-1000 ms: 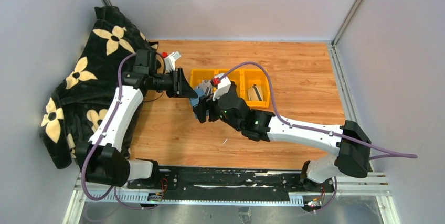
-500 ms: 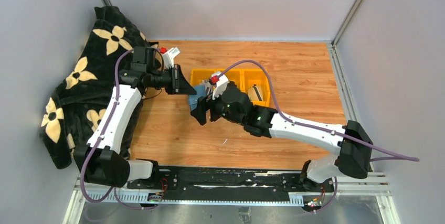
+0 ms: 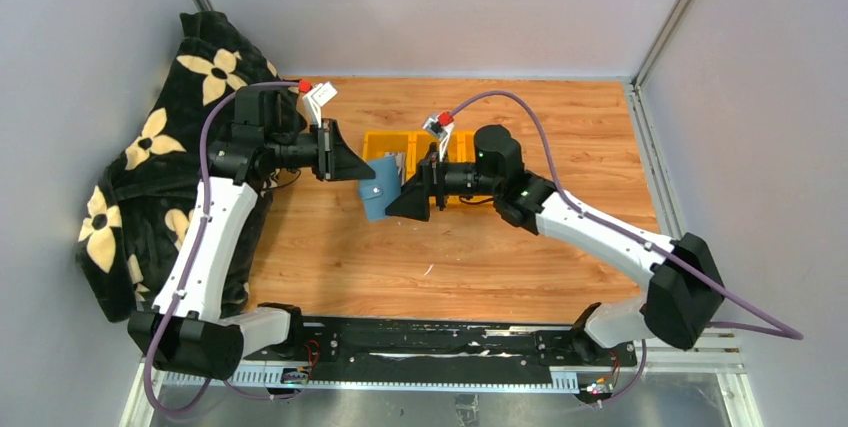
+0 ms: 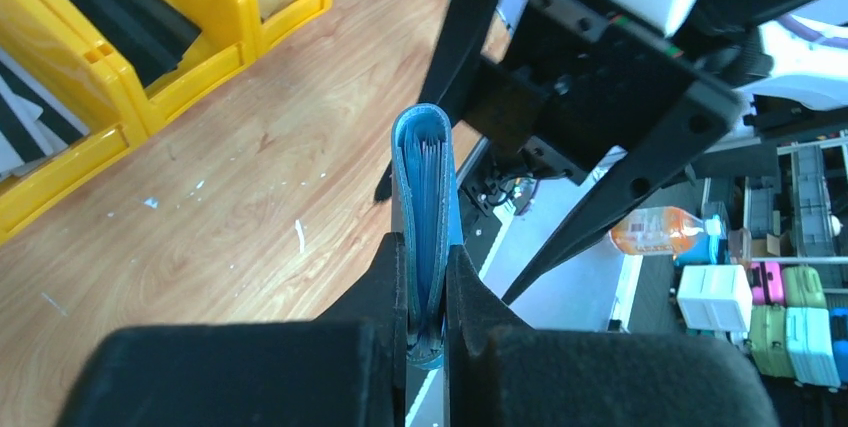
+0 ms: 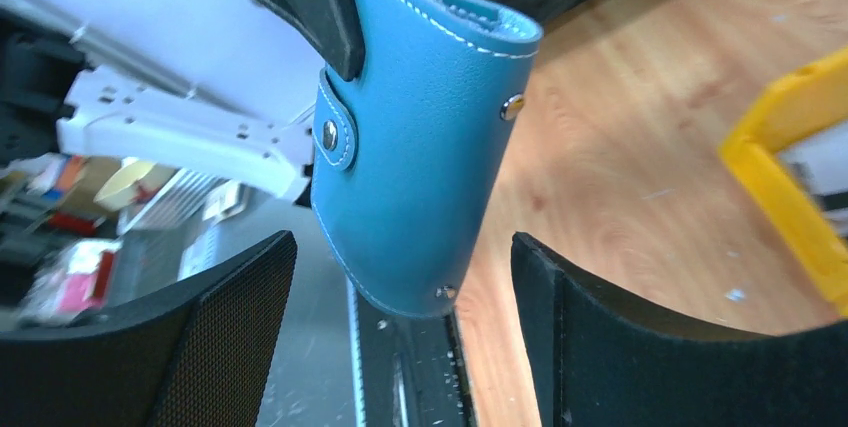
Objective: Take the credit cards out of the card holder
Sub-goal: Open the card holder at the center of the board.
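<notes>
The teal-blue card holder (image 3: 378, 195) hangs closed in the air over the wooden table. My left gripper (image 3: 360, 175) is shut on its upper edge; the left wrist view shows the holder (image 4: 425, 187) pinched edge-on between my fingers (image 4: 428, 277). Thin layered edges show inside the fold, and I cannot tell whether they are credit cards. My right gripper (image 3: 400, 203) is open and faces the holder. In the right wrist view the holder (image 5: 420, 177), with its strap tab and snap (image 5: 330, 133), sits between the spread fingers (image 5: 210, 337) without touching them.
Yellow plastic bins (image 3: 385, 143) stand just behind the holder, partly hidden by my right arm; the left wrist view shows flat dark items in them (image 4: 130, 27). A black blanket with cream flowers (image 3: 150, 137) lies at the left. Grey walls enclose the table.
My right arm has turned its gripper beside the holder and now points left at it with its jaws open. My left gripper has closed on the holder and moved up.
</notes>
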Robot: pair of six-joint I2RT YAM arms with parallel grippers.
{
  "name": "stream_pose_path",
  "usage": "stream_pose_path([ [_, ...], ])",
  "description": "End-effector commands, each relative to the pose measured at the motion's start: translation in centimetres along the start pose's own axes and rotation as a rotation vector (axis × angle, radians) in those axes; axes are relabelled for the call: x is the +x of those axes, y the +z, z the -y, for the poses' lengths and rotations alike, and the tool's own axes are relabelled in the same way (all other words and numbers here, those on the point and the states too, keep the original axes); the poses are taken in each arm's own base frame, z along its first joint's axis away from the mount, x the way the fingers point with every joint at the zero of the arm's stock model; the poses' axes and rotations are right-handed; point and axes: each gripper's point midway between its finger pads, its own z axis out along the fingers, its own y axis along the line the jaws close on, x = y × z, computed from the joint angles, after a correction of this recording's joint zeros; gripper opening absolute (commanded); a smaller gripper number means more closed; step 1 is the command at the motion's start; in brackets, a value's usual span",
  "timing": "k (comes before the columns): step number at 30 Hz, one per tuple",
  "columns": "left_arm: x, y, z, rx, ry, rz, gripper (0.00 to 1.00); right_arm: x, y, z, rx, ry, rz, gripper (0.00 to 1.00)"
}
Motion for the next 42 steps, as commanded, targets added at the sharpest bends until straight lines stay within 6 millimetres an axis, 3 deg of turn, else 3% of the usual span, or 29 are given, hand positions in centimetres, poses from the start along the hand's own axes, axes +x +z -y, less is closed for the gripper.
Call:
stream_pose_path([
  [1, -0.5, -0.9, 3.1, 0.090, 0.071, 0.017, 0.00, 0.3, 0.5, -3.4, -0.237, 0.036, -0.068, 0.82],
  [6, 0.0, -1.3, 4.1, 0.123, 0.099, 0.017, 0.00, -0.8, 0.7, -4.9, -0.368, 0.061, -0.067, 0.72],
  [11, 0.9, -1.6, 4.4, 0.133, 0.128, 0.016, 0.00, -3.8, -0.4, -5.5, -0.405, 0.022, -0.031, 0.74],
  [16, 1.4, -1.7, 4.3, 0.129, 0.149, 0.017, 0.00, -4.9, -0.4, -6.5, -0.455, 0.008, -0.039, 0.71],
  [19, 1.4, -1.8, 4.4, 0.128, 0.158, 0.020, 0.00, -5.0, -0.2, -6.3, -0.458, 0.027, -0.061, 0.59],
  [22, 1.3, -1.9, 4.6, 0.127, 0.171, 0.025, 0.00, -4.8, -0.1, -6.3, -0.463, 0.038, -0.088, 0.38],
  [24, 1.2, -1.9, 4.5, 0.118, 0.178, 0.030, 0.00, -4.9, -0.1, -6.2, -0.455, 0.036, -0.091, 0.19],
  [25, 1.2, -1.9, 4.4, 0.112, 0.177, 0.031, 0.12, -5.2, -0.1, -6.1, -0.445, 0.037, -0.087, 0.10],
  [26, 1.2, -1.9, 4.3, 0.104, 0.177, 0.033, 0.37, -5.5, -0.2, -6.1, -0.432, 0.031, -0.077, 0.04],
  [27, 1.2, -1.9, 4.3, 0.099, 0.175, 0.035, 0.75, -6.1, -0.3, -5.9, -0.414, 0.027, -0.060, 0.01],
  [28, 1.3, -2.0, 4.2, 0.091, 0.168, 0.036, 0.98, -6.9, -0.5, -5.8, -0.391, 0.017, -0.029, 0.00],
  [33, 1.7, -2.1, 4.0, 0.063, 0.135, 0.042, 1.00, -10.6, -2.0, -6.1, -0.299, -0.037, 0.221, 0.00],
  [36, 2.1, -2.2, 4.3, 0.075, 0.111, 0.038, 1.00, -11.9, -2.9, -5.3, -0.251, 0.022, 0.408, 0.00],
  [39, 2.3, -2.2, 4.8, 0.097, 0.090, 0.032, 0.97, -12.5, -3.8, -5.1, -0.237, 0.046, 0.557, 0.00],
  [42, 2.1, -2.3, 5.2, 0.104, 0.081, 0.033, 0.86, -12.0, -3.1, -5.7, -0.229, 0.040, 0.586, 0.00],
])
